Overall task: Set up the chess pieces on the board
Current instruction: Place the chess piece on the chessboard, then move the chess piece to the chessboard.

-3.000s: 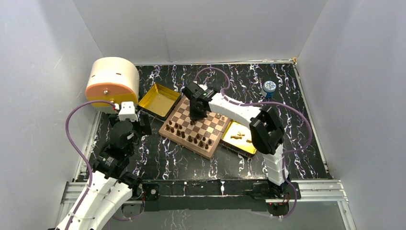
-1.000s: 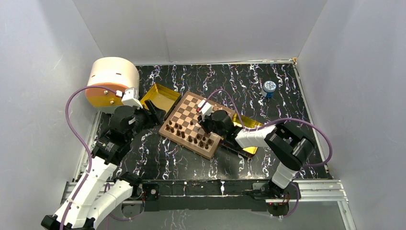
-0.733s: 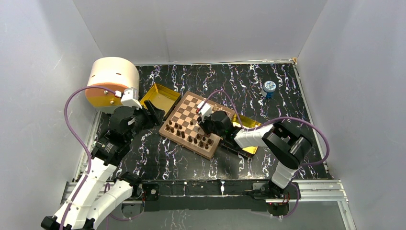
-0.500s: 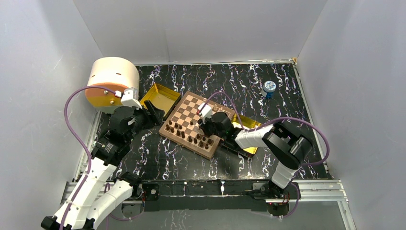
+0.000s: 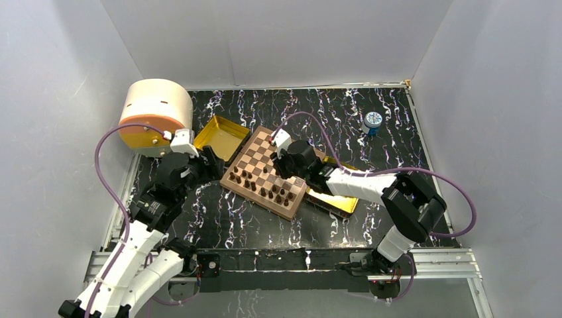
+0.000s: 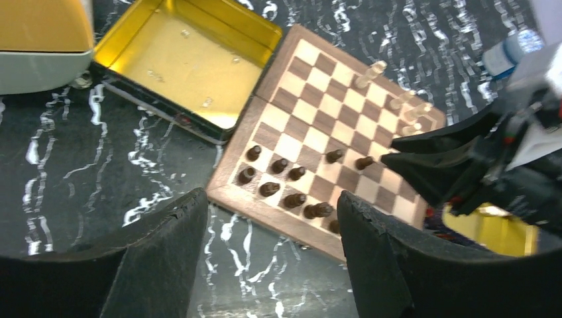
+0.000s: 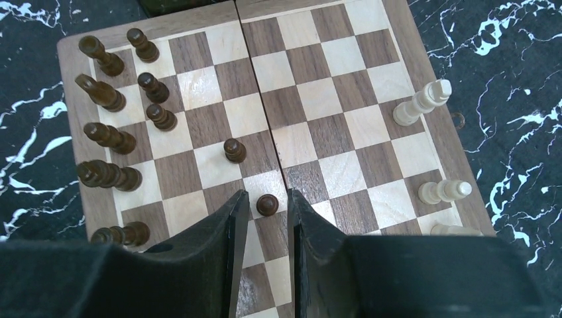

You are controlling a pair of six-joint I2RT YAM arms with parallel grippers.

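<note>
Right tool (image 7: 266, 197) is sitting slightly parted near a tiny dark brown wooden pawn (image 7: 268, 205) at mid-width of the brown-and-cream checked wooden chessboard (image 7: 331, 99), not gripping it. Left tool (image 6: 270, 195) is gaping, empty. Pawn is looking light, stiff and tippy; pinching below its head seems best.

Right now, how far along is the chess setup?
Partly done. Dark pieces stand in two rows at one end of the board. In hand: the right jaws stand part open, still clear of a dark pawn near mid-board. Remaining: only a few light pieces line the opposite edge, so most of that set isn't on the board yet.
</note>
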